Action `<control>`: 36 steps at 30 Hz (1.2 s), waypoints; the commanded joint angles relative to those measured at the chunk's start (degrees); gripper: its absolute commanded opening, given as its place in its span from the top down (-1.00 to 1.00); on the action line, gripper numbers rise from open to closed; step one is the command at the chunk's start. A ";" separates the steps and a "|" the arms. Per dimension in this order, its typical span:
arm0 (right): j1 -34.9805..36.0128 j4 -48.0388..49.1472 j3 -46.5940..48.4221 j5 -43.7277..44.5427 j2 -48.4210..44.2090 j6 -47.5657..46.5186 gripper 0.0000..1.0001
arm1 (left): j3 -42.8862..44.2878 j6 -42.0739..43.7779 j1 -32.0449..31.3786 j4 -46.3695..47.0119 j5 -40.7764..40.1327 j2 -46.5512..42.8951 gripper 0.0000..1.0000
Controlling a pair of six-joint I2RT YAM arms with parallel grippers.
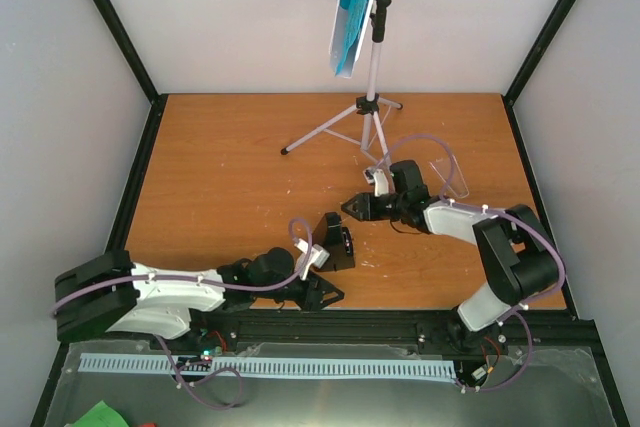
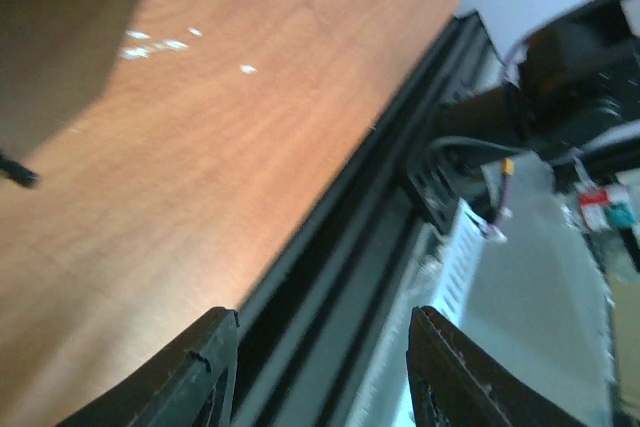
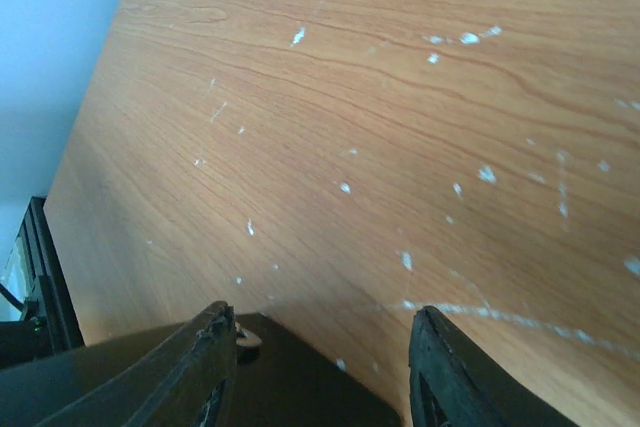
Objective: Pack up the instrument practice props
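Evidently little is packed yet. The music stand is upright on its tripod at the upper middle of the top view, with the cyan sheet-music pages on its tray. The black metronome sits on the surface at centre, between the two arms. The left gripper and the right gripper are each partway open with nothing visibly held. All three props seem left to stow.

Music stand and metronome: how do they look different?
The music stand is tall, thin and grey; the metronome is short, chunky and black. The music stand stands far back on the table, holding cyan pages; the metronome sits at the near side, holding nothing. Both rest on the table.
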 commanded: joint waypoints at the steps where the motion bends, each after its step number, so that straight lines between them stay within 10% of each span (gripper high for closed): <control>1: 1.63 -2.58 5.06 -4.69 4.15 -3.99 0.06 | 0.36 -1.54 -0.36 1.69 -11.86 2.74 0.04; 13: 2.73 -5.55 4.69 -16.07 7.15 -6.52 0.11 | -5.05 0.39 9.55 -3.43 -11.24 -5.98 0.03; 28: 3.05 -3.69 -13.23 -11.99 -10.37 -1.73 0.10 | 0.26 5.57 17.27 -5.21 -10.41 -3.57 0.03; 36: 3.08 -8.17 -16.27 1.64 -23.74 -0.21 -0.33 | 1.41 7.72 21.85 -5.51 -7.37 -4.15 0.02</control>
